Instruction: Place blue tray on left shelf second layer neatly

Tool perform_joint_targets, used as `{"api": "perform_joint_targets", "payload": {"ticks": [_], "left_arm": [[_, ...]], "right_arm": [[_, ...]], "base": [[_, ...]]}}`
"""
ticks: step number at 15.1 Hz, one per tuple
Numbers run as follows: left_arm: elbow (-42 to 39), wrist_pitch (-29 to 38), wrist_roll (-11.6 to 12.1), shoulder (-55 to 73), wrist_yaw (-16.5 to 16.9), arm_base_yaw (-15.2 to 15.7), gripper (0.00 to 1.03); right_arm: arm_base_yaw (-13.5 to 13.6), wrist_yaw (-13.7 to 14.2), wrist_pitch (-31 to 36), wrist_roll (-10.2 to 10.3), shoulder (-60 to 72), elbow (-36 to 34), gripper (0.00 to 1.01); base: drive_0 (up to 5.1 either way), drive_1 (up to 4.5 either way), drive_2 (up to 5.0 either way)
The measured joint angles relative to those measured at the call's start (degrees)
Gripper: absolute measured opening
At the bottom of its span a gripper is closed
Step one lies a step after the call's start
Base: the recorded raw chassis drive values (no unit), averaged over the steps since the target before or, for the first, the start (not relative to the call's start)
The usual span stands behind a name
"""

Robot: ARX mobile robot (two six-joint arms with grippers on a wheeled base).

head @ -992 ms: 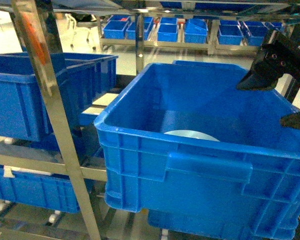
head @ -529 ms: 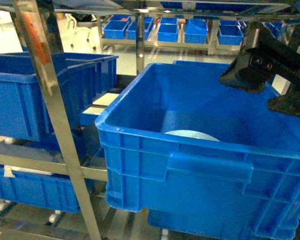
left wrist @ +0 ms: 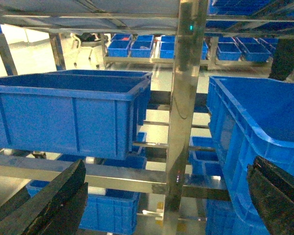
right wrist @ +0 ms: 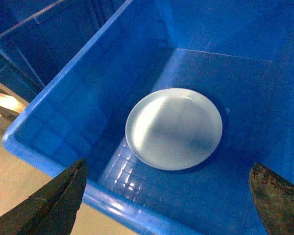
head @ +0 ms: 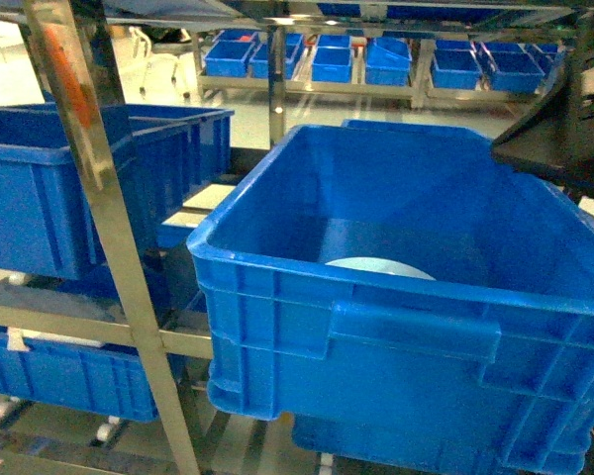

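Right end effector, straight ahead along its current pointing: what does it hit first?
Probably the white tray, lying flat on the floor of the dark-blue crate. The open right end effector points at it; nothing shows between.

From my feeds I count one white tray (right wrist: pixel 173 128) lying in one big blue crate (head: pixel 396 327), two more large crates (head: pixel 40 188) on the left rack, and two end effectors, left (left wrist: pixel 166 205) and right (right wrist: pixel 166 203).
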Motion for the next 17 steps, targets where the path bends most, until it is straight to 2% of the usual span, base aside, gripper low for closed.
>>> {"api": "perform_joint_targets", "payload": {"ticks": [3, 5, 7, 10, 11, 12, 13, 14, 15, 16, 17], "left_arm": [[0.00, 0.00, 0.00, 0.00, 0.00, 0.00, 0.98], [0.00, 0.00, 0.00, 0.00, 0.00, 0.00, 0.98], [0.00, 0.00, 0.00, 0.00, 0.00, 0.00, 0.98], [0.00, 0.00, 0.00, 0.00, 0.00, 0.00, 0.98], [0.00, 0.00, 0.00, 0.00, 0.00, 0.00, 0.98], [0.00, 0.00, 0.00, 0.00, 0.00, 0.00, 0.98], [0.00, 0.00, 0.00, 0.00, -0.02, 0.00, 0.98], [0.00, 0.00, 0.00, 0.00, 0.00, 0.00, 0.98], [0.00, 0.00, 0.00, 0.00, -0.09, 0.00, 0.98], [0.00, 0.02, 0.00, 0.00, -0.09, 0.00, 0.98], [0.00, 0.02, 0.00, 0.00, -0.02, 0.00, 0.98]], "right_arm": [[-2.03, -0.63, -5.29, -0.28, -10.40, -6.01, 0.98], [-4.48, 0.22, -9.70, -0.74, -17.62, -8.20, 0.98], [-6.64, 2.58, -12.96, -3.67, -24.28, -11.65, 0.98], [-13.18, 0.72, -18.36, -6.97, -28.04, -14.62, 0.98], [-14.45, -0.48, -16.31, -7.80, -28.94, -15.56, 0.98], [-14.97, -0.85, -15.89, -8.94, -29.53, -15.63, 0.98], [-14.99, -0.87, -16.02, -9.25, -29.46, -15.63, 0.98], [-14.25, 2.01, -4.00, -10.05, -30.34, -19.47, 0.93], [-13.79, 6.93, 10.71, -10.78, -33.99, -26.69, 0.80], [-13.86, 8.31, 21.31, -11.23, -36.48, -32.68, 0.65], [-13.84, 8.63, 25.31, -11.52, -37.62, -34.29, 0.53]], "base": [[0.0, 0.00, 0.0], [0.0, 0.00, 0.0], [0.0, 0.00, 0.0], [0.0, 0.00, 0.0], [0.0, 0.00, 0.0], [0.0, 0.00, 0.0], [0.0, 0.00, 0.0], [0.0, 0.00, 0.0], [0.0, 0.00, 0.0], [0.0, 0.00, 0.0], [0.0, 0.00, 0.0]]}}
